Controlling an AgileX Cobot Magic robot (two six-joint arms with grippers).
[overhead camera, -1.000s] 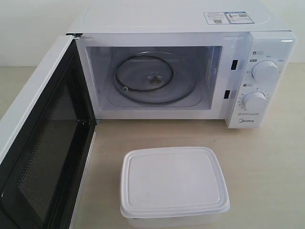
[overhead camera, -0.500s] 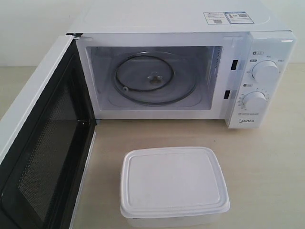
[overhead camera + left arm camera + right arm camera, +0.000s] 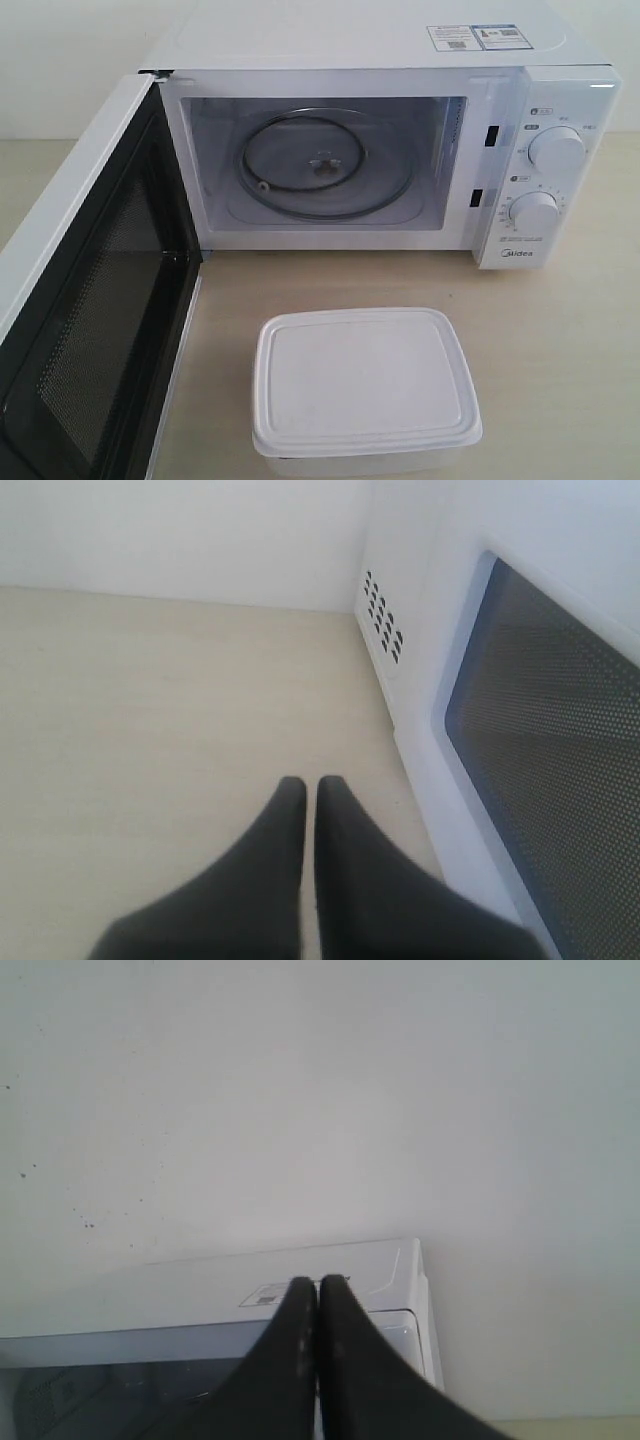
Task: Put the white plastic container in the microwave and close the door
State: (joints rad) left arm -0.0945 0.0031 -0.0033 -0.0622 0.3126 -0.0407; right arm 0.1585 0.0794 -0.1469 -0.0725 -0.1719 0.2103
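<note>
The white plastic container (image 3: 365, 390) rests lidded on the beige table in front of the microwave (image 3: 380, 60). The microwave's cavity stands open, with the glass turntable (image 3: 325, 165) bare. Its door (image 3: 85, 300) is swung wide to the left, dark mesh window facing inward. No gripper shows in the exterior view. In the left wrist view my left gripper (image 3: 311, 784) is shut and holds nothing, low over the table beside the door's outer face (image 3: 560, 740). The right wrist view has my right gripper (image 3: 319, 1282) shut and holding nothing, raised in front of the microwave's top (image 3: 200, 1285).
Two round knobs (image 3: 556, 150) sit on the microwave's right panel. A white wall (image 3: 300, 1090) rises behind the microwave. The side of the microwave carries vent holes (image 3: 382, 615). Bare beige tabletop (image 3: 560, 340) lies to the right of the container.
</note>
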